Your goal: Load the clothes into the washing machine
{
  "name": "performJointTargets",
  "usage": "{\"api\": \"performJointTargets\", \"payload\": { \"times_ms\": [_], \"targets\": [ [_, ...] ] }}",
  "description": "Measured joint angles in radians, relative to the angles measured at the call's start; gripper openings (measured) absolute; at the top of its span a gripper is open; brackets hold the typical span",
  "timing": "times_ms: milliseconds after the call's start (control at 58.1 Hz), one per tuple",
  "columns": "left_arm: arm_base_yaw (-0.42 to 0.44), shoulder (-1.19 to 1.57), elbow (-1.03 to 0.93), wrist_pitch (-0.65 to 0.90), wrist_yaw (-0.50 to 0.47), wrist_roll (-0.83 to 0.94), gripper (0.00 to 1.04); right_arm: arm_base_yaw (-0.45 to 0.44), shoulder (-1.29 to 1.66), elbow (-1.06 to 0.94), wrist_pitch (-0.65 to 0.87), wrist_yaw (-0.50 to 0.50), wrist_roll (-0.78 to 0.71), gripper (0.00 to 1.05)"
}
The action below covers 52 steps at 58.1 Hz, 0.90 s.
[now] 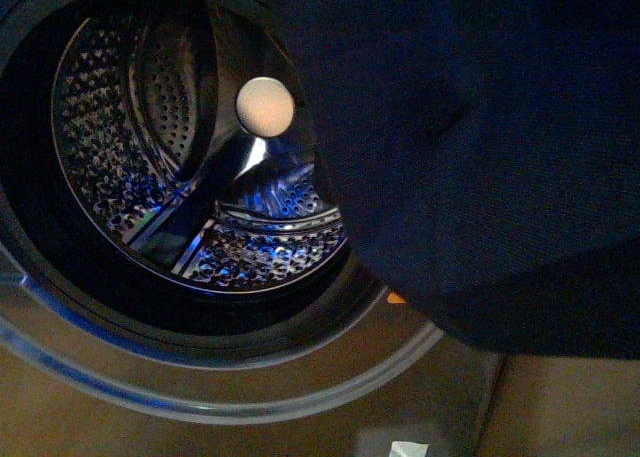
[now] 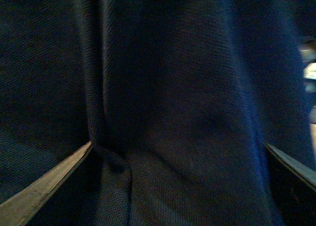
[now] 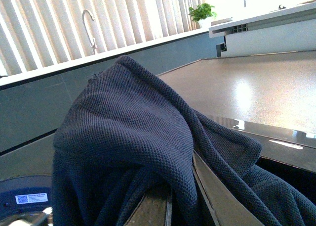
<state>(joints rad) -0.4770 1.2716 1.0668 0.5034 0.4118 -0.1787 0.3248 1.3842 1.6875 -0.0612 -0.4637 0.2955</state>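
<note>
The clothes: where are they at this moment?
In the front view the clothes hang at upper right, covering the right edge of the washing machine port, outside the drum. In the right wrist view they drape over the right claw.

A curved faucet (image 3: 91, 33) and a potted plant (image 3: 202, 12) stand before pale vertical blinds (image 3: 44, 23) (brightly backlit).

The dark navy-blue knit garment (image 1: 480, 127) fills the front view's right side, hiding the right part of the dark grey front-loading washing machine's (image 1: 300, 377) round port and its perforated steel drum (image 1: 150, 127); only a sliver of the small orange sticker (image 1: 396, 298) shows; the cloth covers the left claw's (image 2: 178, 145) fingertips and drapes over the right claw (image 3: 180, 199), so neither grip can be told; the small white label (image 3: 31, 198) is too small to read.
</note>
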Motion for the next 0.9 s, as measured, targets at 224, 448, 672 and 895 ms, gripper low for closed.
{"api": "performJointTargets", "payload": {
  "times_ms": [224, 448, 672, 895],
  "targets": [
    [-0.085, 0.051, 0.034, 0.003, -0.257, 0.081, 0.98, -0.002, 0.000, 0.000, 0.000, 0.003, 0.000, 0.06],
    [-0.155, 0.068, 0.080, -0.011, -0.298, 0.130, 0.98, -0.002, 0.000, 0.000, 0.000, 0.003, 0.000, 0.06],
    [-0.180, 0.147, 0.180, -0.087, -0.460, 0.225, 0.98, -0.004, 0.000, 0.000, 0.000, 0.010, 0.000, 0.06],
    [-0.174, 0.182, 0.195, -0.047, -0.600, 0.274, 0.80, -0.004, 0.000, 0.000, 0.000, 0.011, 0.000, 0.08]
  ]
}}
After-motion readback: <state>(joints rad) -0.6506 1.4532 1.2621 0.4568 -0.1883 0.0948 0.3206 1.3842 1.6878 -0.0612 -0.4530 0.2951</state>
